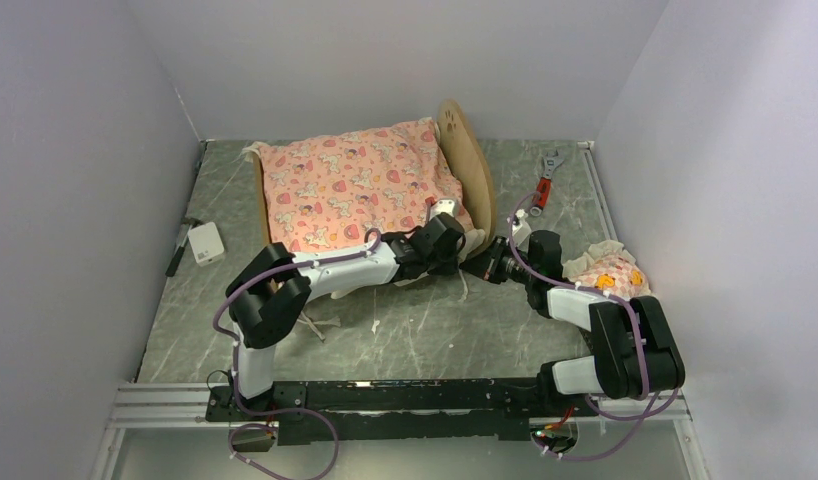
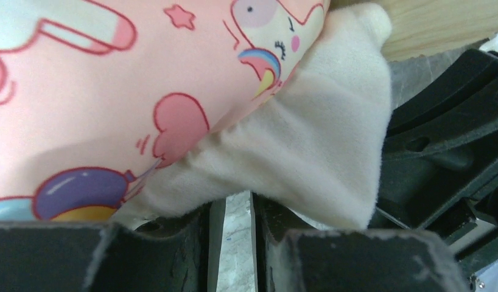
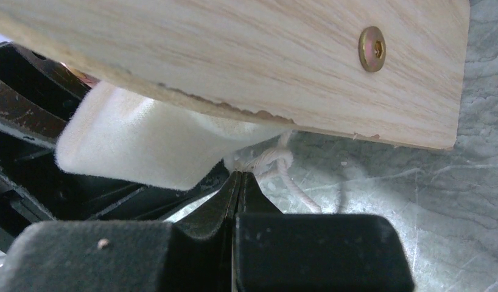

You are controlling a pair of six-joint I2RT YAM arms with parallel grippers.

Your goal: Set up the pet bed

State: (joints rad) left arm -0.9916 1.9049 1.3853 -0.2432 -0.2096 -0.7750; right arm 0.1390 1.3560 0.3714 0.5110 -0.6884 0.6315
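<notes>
left end effector slightly apart at the mattress ruffle; right end effector together beside the pet bed.

pink mattress | cream corner above left end effector, maybe touching | jaws narrowly apart

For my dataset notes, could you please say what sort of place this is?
Probably a robot lab cell: white walls enclose a grey marbled tabletop, with two arms on a metal rail.
</notes>
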